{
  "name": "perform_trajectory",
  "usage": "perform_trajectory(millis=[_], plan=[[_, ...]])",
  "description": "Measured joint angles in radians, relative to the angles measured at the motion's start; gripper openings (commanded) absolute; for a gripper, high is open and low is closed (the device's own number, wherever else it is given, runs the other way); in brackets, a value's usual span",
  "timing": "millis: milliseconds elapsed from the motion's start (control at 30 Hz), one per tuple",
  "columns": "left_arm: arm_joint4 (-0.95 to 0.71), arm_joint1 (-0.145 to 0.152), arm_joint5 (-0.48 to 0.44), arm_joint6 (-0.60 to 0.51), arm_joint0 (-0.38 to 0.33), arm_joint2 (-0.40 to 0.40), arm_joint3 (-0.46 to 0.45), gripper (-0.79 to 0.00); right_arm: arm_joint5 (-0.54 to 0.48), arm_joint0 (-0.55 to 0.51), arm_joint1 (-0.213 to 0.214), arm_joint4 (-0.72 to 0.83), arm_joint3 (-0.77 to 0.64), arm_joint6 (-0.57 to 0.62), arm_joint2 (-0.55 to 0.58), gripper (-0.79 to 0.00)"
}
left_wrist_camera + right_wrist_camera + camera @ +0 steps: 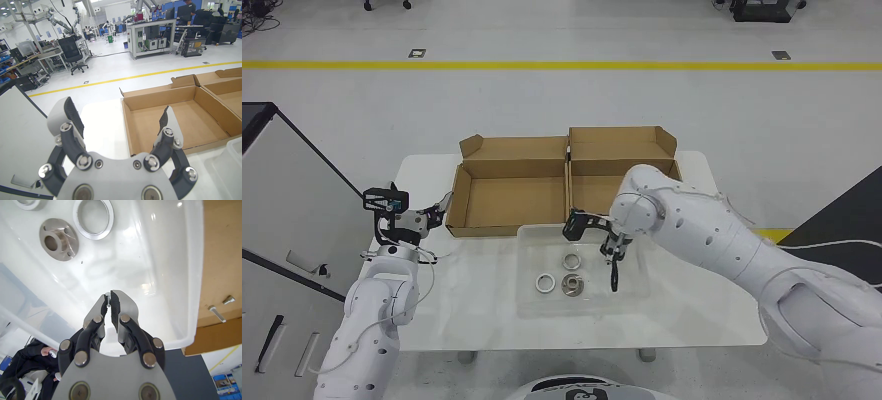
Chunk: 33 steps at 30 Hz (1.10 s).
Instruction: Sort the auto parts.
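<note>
While the right pincer [109, 297] pinches a small bolt [108, 300] low inside the clear bin [191, 285], a flange [58, 239] and a ring [93, 219] lie beyond it. Pick-up seems in hand; next, lift over the rim toward the cardboard box [221, 256] alongside, where bolts [217, 313] lie. The left pincer [117, 106] hangs spread beside the other box [170, 117].

We are seeing a yellow line [562, 65] running across the pale floor [642, 105], with a small square floor plate [417, 52] lying just beyond it. Farther off, a black office chair [72, 52] is standing beside a desk [49, 53], and a green bin [110, 39] is sitting well behind them.
</note>
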Motion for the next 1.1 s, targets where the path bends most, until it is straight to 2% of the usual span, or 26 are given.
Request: perform_trajectory(millis=[433,733,833,1100], plan=[[0.0,0.0,0.0,0.0,0.0,0.0,0.0,0.0,0.007,0.028,0.131,0.25,-0.164,-0.001,0.1,-0.785],[0.0,0.0,0.0,0.0,0.0,0.0,0.0,0.0,0.009,0.027,0.135,0.257,-0.166,-0.002,0.101,-0.785],[0.0,0.0,0.0,0.0,0.0,0.0,0.0,0.0,0.021,0.008,0.143,0.287,-0.125,-0.055,0.134,-0.785],[0.0,0.0,0.0,0.0,0.0,0.0,0.0,0.0,-0.115,-0.086,0.206,0.649,0.051,-0.097,0.352,-0.785]])
